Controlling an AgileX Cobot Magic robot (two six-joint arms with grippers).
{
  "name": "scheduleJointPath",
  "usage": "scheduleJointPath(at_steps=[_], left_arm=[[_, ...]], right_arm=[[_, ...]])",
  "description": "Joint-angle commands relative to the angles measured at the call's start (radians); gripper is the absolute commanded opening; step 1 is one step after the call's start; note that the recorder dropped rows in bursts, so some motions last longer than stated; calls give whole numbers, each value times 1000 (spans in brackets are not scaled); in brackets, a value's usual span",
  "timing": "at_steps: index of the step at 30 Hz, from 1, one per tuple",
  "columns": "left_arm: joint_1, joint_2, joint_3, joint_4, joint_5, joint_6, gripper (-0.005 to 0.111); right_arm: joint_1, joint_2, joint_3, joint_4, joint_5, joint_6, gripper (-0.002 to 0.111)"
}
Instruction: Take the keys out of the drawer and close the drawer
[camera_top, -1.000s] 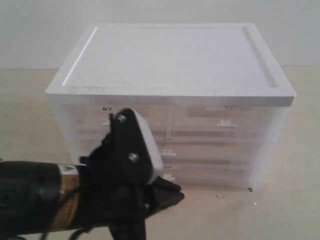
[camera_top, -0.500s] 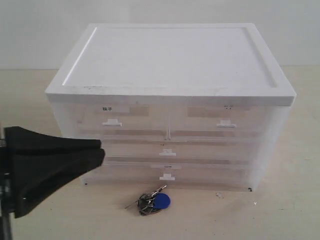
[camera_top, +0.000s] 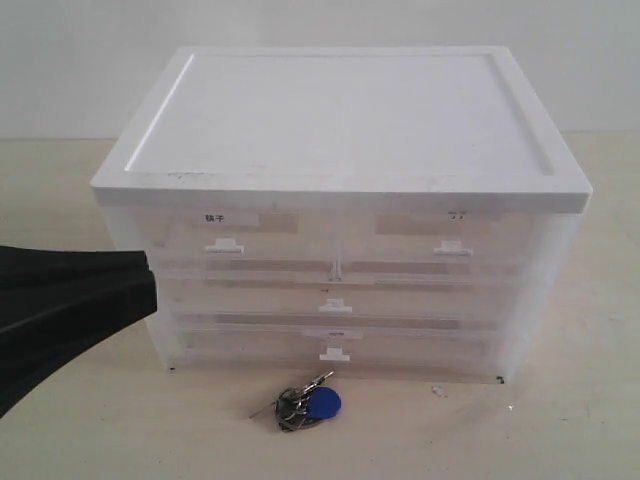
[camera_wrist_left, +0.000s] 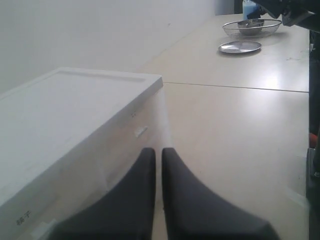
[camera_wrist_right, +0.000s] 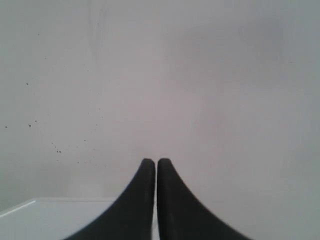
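Keys before closed drawers

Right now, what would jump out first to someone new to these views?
The white drawer cabinet fills the middle of the exterior view, every drawer pushed in. The keys, blue fob showing, lie on the table right in front of it. The left gripper, shut and empty, juts in from the left beside the cabinet.

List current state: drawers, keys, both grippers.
drawer unit: all drawers shut, fronts flush.
keys: out of the drawer, lying on the table in front of the unit.
left gripper: shut, empty.
right gripper: shut, empty.
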Motion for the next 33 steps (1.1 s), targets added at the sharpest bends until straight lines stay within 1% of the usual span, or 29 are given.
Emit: scheduleJointPath(at_steps=[1, 20, 22, 23, 24, 25, 26, 27, 28, 31, 32, 33], left_arm=[[-5, -4, 5, -11, -9, -20, 4], [-5, -4, 5, -11, -9, -20, 4], [-5, -4, 6, -30, -7, 4, 4], [-5, -4, 10, -78, -7, 37, 4], [-5, -4, 22, -210, -7, 164, 4], [-5, -4, 30, -289, -13, 247, 4], [-5, -4, 53, -428, -42, 425, 4], [-5, -4, 65, -470, -65, 490, 4], [-5, -4, 98, -541, -139, 598, 4], [-5, -4, 154, -624, -223, 727, 4], [2, -4, 195, -689, -277, 806, 4], [10, -4, 212, -710, -299, 833, 4]], right_arm=[[2, -8, -3, 1, 5, 5, 0], [2, -8, -3, 1, 5, 7, 0], [2, -8, -3, 1, 5, 7, 0], [2, -8, -3, 1, 5, 7, 0], [2, -8, -3, 1, 5, 7, 0], [2, -8, -3, 1, 5, 7, 0], [2, -8, -3, 1, 5, 7, 0], [2, -8, -3, 1, 5, 7, 0], [2, -8, -3, 1, 5, 7, 0], [2, -8, -3, 1, 5, 7, 0], [2, -8, -3, 1, 5, 7, 0], [2, -8, -3, 1, 5, 7, 0]])
